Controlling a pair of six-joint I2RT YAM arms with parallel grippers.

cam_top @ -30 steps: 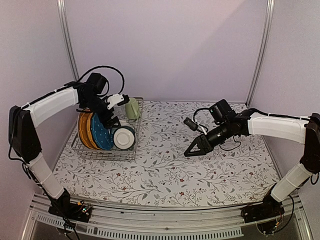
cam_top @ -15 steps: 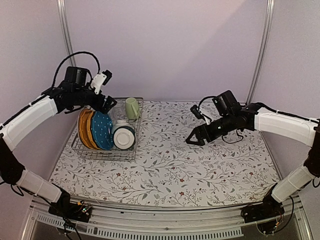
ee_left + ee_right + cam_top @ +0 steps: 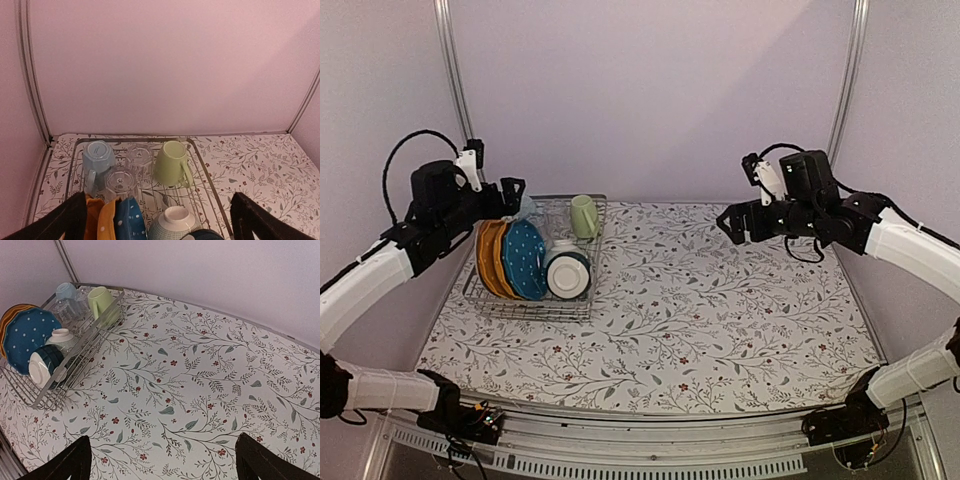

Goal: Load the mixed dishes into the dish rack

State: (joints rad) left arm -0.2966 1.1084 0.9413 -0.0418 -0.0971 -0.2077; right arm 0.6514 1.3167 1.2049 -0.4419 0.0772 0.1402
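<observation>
Three plates (image 3: 525, 262), two bowls (image 3: 46, 364), two mugs (image 3: 171, 164), two glasses, inside dish rack (image 3: 525, 308)

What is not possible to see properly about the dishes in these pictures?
Top view: the left hand covers most of the light blue mug.
Left wrist view: the bottom edge cuts off the blue dotted plate and the bowls.
Right wrist view: the blue dotted plate hides the yellow plates behind it, so their patterns are unreadable.
</observation>
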